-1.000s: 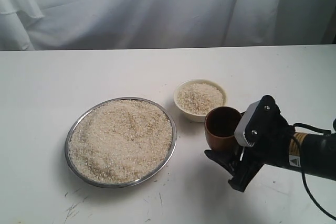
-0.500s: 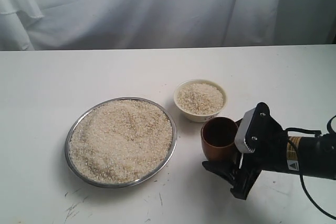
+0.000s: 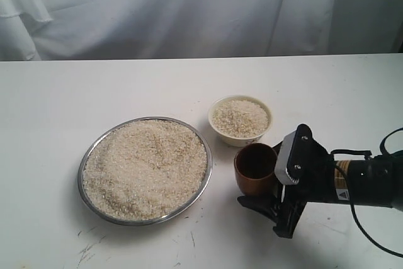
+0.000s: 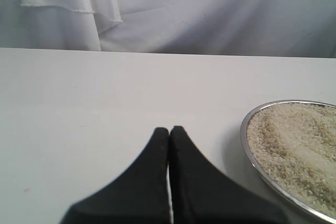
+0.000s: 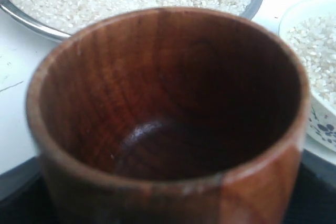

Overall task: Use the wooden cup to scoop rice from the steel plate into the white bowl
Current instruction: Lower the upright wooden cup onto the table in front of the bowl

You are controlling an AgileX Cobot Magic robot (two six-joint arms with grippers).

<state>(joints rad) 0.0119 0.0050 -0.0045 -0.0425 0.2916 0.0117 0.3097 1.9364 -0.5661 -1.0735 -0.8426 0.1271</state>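
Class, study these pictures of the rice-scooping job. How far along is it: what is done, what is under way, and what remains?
Done: the white bowl already holds a good layer of rice. In hand: the right gripper grips the wooden cup beside the bowl, upright and empty inside. Left: the steel plate is heaped with rice, so more scoops can follow. The left gripper is shut and idle near the plate.

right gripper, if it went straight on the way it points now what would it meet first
Probably the plate rim, then the rice; the cup in the gripper would touch first. Height is unclear.
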